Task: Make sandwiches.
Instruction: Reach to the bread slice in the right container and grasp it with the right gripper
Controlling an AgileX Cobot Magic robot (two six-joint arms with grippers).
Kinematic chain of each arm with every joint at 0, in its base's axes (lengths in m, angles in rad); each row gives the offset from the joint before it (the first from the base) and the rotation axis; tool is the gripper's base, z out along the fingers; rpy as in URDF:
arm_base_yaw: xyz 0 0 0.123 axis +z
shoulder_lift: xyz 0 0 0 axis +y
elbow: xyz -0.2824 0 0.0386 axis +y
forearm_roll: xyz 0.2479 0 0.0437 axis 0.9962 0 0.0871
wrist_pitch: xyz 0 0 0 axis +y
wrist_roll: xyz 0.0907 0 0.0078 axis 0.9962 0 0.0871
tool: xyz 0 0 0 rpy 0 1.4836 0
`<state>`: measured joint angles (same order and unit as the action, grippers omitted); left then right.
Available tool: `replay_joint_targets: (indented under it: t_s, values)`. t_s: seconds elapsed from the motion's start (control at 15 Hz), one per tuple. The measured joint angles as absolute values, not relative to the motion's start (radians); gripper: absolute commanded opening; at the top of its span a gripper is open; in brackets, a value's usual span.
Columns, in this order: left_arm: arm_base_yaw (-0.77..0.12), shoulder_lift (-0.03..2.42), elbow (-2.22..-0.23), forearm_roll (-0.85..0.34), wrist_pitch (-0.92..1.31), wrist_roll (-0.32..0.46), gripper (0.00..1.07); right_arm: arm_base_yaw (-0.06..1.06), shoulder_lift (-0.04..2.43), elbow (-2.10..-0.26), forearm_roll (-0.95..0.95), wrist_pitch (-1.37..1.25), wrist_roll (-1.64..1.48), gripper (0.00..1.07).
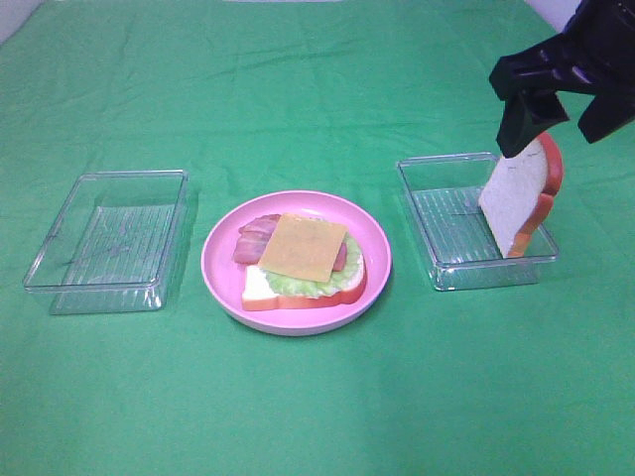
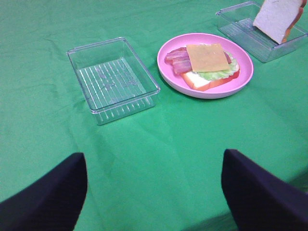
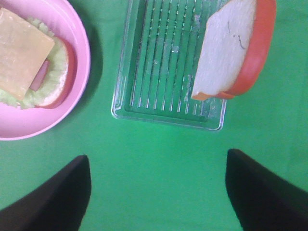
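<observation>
On the pink plate [image 1: 214, 260] lies an open sandwich [image 1: 303, 250]: a white bread slice with red crust, lettuce, bacon strips and a yellow cheese square on top. The left wrist view shows the sandwich [image 2: 207, 57] too, and the right wrist view shows the sandwich [image 3: 24, 53] at its edge. A second bread slice [image 1: 516, 193] stands tilted on its edge in the right clear tray [image 1: 446, 218], leaning on the tray's wall. My right gripper [image 1: 561, 124] hovers open just above it, not touching the bread slice [image 3: 226, 53]. My left gripper [image 2: 154, 192] is open over bare cloth.
An empty clear tray [image 1: 119, 238] sits left of the plate, also seen as the empty tray [image 2: 113, 77] in the left wrist view. Green cloth covers the whole table. The left arm is outside the exterior high view.
</observation>
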<state>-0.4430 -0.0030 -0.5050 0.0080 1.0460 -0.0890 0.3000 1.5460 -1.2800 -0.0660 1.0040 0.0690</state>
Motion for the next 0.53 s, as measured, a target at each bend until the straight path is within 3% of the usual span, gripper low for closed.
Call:
replay_joint_targets:
  t_s: [0.2,0.53]
  values:
    - [-0.443,-0.006,-0.505,0.009,1.046,-0.089,0.74,0.178,1.686,-1.446,-0.03,1.073,0.034,0.7]
    - [-0.443,-0.006,-0.505,0.013,1.046,-0.089,0.74,0.027,1.822,-1.552,0.176,1.093,-0.115,0.7]
